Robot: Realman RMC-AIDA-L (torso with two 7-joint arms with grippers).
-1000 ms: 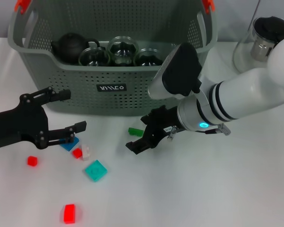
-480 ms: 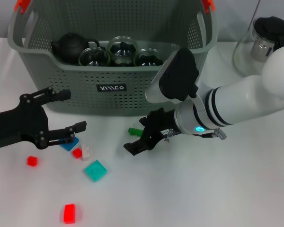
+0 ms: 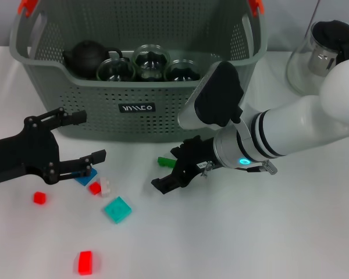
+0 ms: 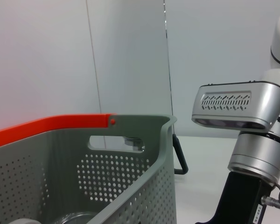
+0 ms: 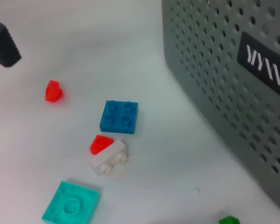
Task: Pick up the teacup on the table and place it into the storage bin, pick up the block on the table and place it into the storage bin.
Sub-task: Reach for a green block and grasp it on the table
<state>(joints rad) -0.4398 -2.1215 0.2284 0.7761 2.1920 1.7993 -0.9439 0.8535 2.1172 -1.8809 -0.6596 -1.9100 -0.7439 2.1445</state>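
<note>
White table [image 3: 267,232]; right gripper [image 3: 173,170] low, open over green block [image 3: 166,161].

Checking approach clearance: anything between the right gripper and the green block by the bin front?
Nothing visible. The right gripper is open, low over the table, with the green block right beside its fingers. The other blocks lie further toward the left gripper, off that path. The storage bin wall stands just behind the block.
</note>
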